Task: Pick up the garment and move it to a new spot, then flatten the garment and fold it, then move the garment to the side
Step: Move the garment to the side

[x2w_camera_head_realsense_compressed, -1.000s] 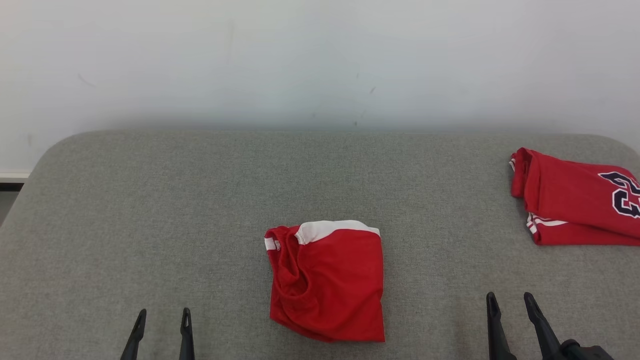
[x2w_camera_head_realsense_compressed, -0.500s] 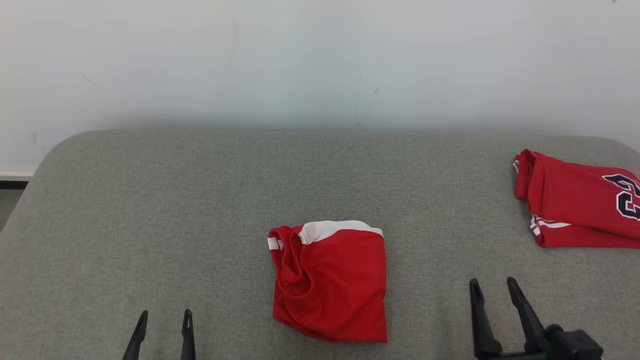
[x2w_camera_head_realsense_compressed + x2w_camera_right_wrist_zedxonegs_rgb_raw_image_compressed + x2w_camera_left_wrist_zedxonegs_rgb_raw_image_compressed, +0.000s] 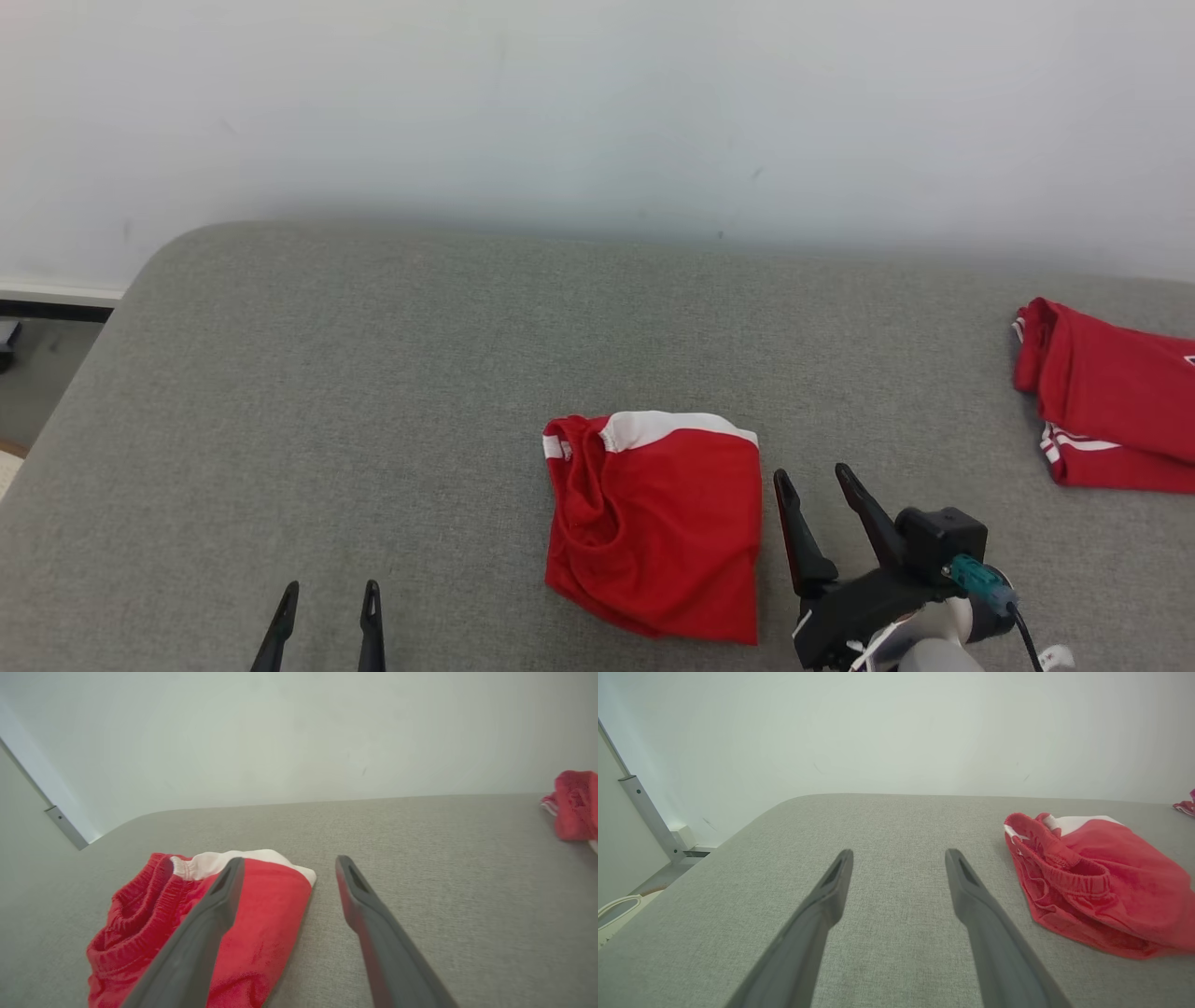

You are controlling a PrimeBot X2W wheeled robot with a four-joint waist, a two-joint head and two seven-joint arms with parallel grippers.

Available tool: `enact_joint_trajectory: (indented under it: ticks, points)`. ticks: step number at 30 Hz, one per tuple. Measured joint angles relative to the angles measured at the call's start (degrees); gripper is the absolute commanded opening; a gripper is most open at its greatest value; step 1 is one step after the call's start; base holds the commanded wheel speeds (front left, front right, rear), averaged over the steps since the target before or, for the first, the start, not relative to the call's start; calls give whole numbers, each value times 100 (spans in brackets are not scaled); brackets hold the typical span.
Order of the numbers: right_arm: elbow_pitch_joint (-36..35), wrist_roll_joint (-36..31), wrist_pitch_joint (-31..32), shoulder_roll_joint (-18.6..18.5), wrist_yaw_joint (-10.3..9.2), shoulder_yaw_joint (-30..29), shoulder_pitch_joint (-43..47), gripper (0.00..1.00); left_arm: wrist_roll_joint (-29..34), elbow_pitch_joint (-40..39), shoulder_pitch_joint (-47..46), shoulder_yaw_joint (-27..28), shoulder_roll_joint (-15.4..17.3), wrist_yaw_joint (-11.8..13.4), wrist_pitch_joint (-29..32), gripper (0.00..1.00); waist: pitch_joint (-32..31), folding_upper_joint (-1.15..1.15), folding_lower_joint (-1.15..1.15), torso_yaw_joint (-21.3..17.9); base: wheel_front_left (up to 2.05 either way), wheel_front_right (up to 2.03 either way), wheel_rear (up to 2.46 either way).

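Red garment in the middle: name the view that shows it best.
Head view: the red garment lies whole, seen from above, uncovered. The left wrist view shows it low, side-on, at the frame's edge. In the right wrist view the right gripper hides part of it.

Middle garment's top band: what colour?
White band on the red garment; head view shows it best.

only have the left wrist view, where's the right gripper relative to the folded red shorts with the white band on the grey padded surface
observer: the right gripper is open and empty, just off the right edge of the folded red shorts, fingers pointing away from the robot.
operator: and that red sliver at my far right edge
observer: that's a second red garment with white stripes, lying at the far right of the grey padded surface, well apart from the shorts.
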Motion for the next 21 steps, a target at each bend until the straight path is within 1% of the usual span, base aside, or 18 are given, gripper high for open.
enact_joint_trajectory:
  ticks: [4,7,10,11,13,16,21]
  points:
    - [976,118,0,0,0,71,-615,100,-32,20,-1,-91,0,-1,0,100,9,0,0,160,0,0,0]
    - [1703,199,0,0,0,45,-903,100,-49,26,-2,-156,0,5,0,100,25,0,0,281,0,0,0]
    - [2236,323,0,-3,0,54,-1206,100,-87,45,-23,-183,-1,46,0,100,69,0,0,386,0,0,0]
    - [2384,352,0,-2,0,83,-1300,100,-93,49,-52,-192,1,47,0,100,92,0,0,413,0,0,0]
    - [2629,664,1,5,0,113,-1421,100,-112,48,-117,-216,1,53,0,100,138,0,0,469,0,0,0]
    - [3194,822,0,-2,0,268,-1569,100,-140,66,-130,-240,0,66,0,100,192,0,0,551,0,0,0]
    - [3476,1575,60,-1,0,733,-1700,100,-144,81,-217,-256,0,75,0,100,252,0,0,667,0,0,0]
